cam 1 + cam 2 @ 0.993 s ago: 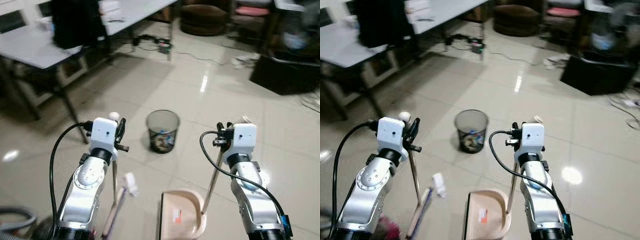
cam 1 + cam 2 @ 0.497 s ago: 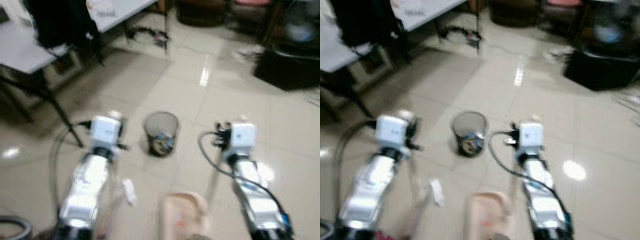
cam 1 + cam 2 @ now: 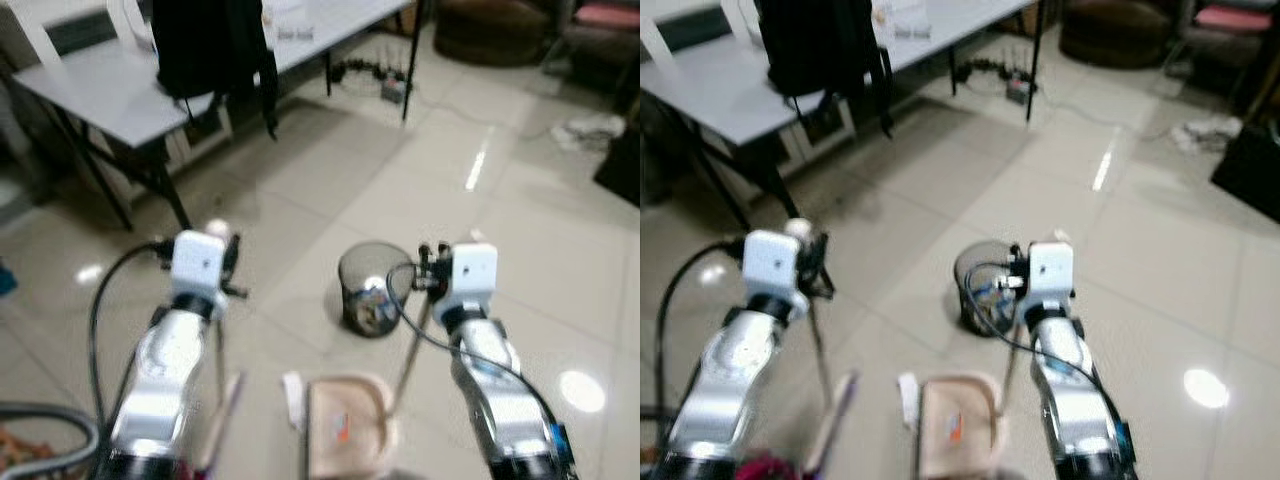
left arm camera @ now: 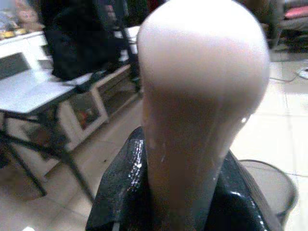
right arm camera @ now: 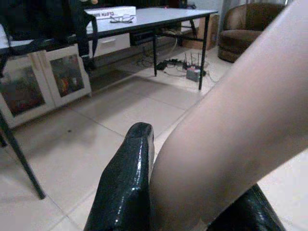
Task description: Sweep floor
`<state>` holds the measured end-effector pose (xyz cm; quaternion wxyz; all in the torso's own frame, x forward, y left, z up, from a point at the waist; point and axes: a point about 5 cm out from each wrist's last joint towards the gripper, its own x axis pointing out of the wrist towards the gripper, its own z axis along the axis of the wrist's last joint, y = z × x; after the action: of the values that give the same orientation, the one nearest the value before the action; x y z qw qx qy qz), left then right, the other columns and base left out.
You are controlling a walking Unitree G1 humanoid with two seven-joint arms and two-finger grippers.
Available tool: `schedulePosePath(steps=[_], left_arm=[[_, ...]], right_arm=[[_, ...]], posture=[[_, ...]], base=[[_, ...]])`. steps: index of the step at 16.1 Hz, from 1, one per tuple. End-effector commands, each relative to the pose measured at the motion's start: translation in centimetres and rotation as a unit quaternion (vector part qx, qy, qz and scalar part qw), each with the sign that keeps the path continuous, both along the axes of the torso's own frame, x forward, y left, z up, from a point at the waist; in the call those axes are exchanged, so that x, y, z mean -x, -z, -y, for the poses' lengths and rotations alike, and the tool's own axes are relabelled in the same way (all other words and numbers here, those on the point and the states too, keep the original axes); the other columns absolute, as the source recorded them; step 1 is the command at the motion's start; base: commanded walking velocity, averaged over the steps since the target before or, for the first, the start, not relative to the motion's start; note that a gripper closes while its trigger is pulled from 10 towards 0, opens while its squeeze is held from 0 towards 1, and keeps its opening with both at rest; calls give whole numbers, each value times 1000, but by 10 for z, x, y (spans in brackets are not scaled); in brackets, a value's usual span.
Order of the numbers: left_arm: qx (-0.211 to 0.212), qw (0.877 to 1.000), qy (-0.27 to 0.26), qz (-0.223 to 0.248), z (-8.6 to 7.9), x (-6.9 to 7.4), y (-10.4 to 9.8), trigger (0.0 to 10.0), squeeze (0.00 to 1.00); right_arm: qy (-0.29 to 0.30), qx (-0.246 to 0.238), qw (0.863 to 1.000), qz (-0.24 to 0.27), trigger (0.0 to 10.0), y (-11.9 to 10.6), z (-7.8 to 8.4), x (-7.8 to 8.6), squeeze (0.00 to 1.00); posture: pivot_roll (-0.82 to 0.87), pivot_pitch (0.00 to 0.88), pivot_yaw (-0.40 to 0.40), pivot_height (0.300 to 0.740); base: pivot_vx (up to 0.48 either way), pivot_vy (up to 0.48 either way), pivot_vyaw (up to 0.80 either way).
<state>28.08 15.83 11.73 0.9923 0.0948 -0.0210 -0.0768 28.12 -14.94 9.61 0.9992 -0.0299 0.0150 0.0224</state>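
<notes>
My left gripper (image 3: pixel 226 266) is shut on the pale broom handle (image 3: pixel 218 345), whose rounded top (image 4: pixel 202 86) rises between the black fingers (image 4: pixel 120 197). The broom's brush end (image 3: pixel 224 412) slants to the floor beside a white scrap of paper (image 3: pixel 293 387). My right gripper (image 3: pixel 428 276) is shut on the dustpan handle (image 5: pixel 231 139), beside one black finger (image 5: pixel 126 183). The beige dustpan (image 3: pixel 345 435) rests on the tiles between my arms. A mesh waste bin (image 3: pixel 368 291) with litter in it stands just beyond the dustpan, close to my right gripper.
A grey table (image 3: pixel 110 90) with a black bag (image 3: pixel 213 45) hanging at its edge stands at the far left. A power strip and cables (image 3: pixel 385 85) lie beyond it, near a brown seat (image 3: pixel 490 25). A grey hose (image 3: pixel 45 422) curls at the lower left.
The whole view has swung, so the table has come closer and the bin sits further right, next to my right arm. Both grippers keep their hold on broom and dustpan.
</notes>
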Motion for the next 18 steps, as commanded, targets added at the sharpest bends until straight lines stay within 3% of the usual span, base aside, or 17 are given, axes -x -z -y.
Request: schedulePosePath(steps=[1, 11, 15, 18], left_arm=[[-10, 1000, 3, 16, -2, -2, -8, 10000, 0], [-10, 1000, 3, 18, 1, -5, -7, 10000, 0], [-10, 1000, 2, 9, 6, -14, -2, 10000, 0], [-24, 999, -21, 5, 5, -21, 5, 10000, 0]], right_arm=[[6, 11, 1000, 16, 10000, -6, 3, -2, 0], [-2, 20, 999, 26, 10000, -8, -1, -4, 0], [-28, 59, 997, 36, 10000, -8, -8, -6, 0], [-24, 62, 997, 44, 10000, -5, -8, -6, 0]], posture=[[-80, 0, 48, 740], [-79, 0, 51, 740], [-86, 0, 57, 740], [-85, 0, 56, 740]], base=[[398, 0, 0], [368, 0, 0], [0, 0, 0], [0, 0, 0]])
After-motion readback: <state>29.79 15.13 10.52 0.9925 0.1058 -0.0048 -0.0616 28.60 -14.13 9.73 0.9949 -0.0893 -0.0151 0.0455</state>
